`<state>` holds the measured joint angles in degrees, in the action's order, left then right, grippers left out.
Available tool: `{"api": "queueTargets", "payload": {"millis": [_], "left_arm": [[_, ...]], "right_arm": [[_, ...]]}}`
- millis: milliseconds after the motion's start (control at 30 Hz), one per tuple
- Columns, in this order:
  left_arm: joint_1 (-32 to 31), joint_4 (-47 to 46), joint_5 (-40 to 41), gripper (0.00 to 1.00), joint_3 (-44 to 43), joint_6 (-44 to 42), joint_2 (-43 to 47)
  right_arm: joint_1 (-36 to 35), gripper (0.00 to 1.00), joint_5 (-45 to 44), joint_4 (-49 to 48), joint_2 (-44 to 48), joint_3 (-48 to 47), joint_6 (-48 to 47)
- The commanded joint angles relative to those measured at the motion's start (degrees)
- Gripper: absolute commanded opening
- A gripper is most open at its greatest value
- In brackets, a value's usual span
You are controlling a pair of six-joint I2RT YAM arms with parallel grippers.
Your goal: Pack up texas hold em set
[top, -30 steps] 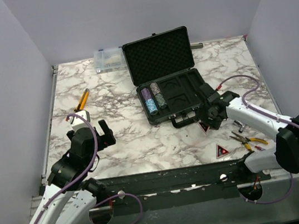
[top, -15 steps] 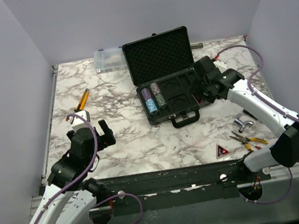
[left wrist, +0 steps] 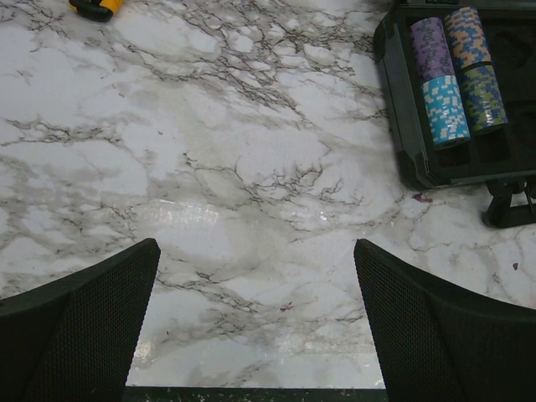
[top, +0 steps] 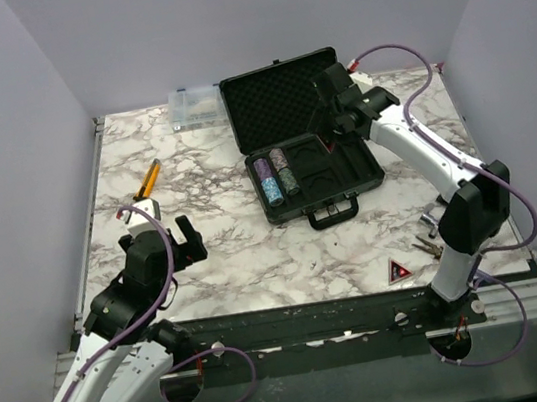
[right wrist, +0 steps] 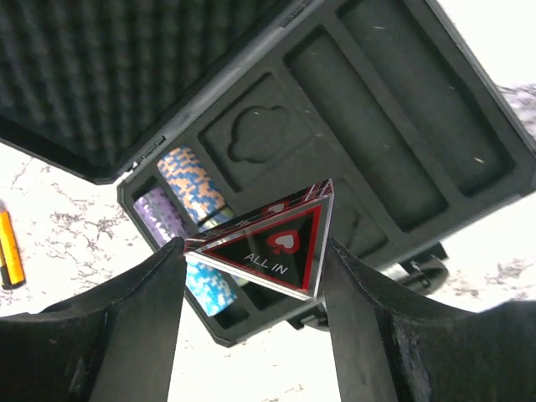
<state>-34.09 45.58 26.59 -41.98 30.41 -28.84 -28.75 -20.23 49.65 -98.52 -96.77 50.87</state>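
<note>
The black briefcase (top: pixel 348 189) lies open at the table's middle back, foam lid up, slotted tray (right wrist: pixel 394 126) in front. Purple, blue and dark chip stacks (top: pixel 276 175) lie in its left slots; they also show in the left wrist view (left wrist: pixel 452 71). My right gripper (right wrist: pixel 255 260) is shut on a red-black "ALL IN" triangle (right wrist: pixel 272 243) and holds it above the tray; it sits over the case's back part in the top view (top: pixel 331 123). A second triangle (top: pixel 397 270) lies near the front edge. My left gripper (left wrist: pixel 255 327) is open and empty over bare marble at the left.
A clear plastic organiser box (top: pixel 195 106) stands at the back beside the case lid. An orange-handled tool (top: pixel 149 179) lies at the left. Pliers (top: pixel 427 246) lie at the right front, partly behind my right arm.
My right gripper has lifted the triangle from the table in front of the case and carried it back and up over the tray. The left arm has not moved.
</note>
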Motion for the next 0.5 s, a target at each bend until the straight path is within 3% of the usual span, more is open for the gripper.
{"api": "queueTargets", "payload": {"millis": [0,267,467], "left_arm": [[0.2,0.1,1.1,0.98,0.6,0.0,0.8],[0.2,0.1,1.8,0.98,0.7,0.1,1.8],[0.2,0.1,2.1,0.98,0.9,0.3,2.3]], "right_arm": [[0.2,0.50,3.1,-1.8,-5.8,-5.9,-0.5],[0.3,0.50,9.0,-3.1,-15.7,-11.8,4.5],[1.3,0.50,12.1,-5.0,-19.5,-10.8,11.5]]}}
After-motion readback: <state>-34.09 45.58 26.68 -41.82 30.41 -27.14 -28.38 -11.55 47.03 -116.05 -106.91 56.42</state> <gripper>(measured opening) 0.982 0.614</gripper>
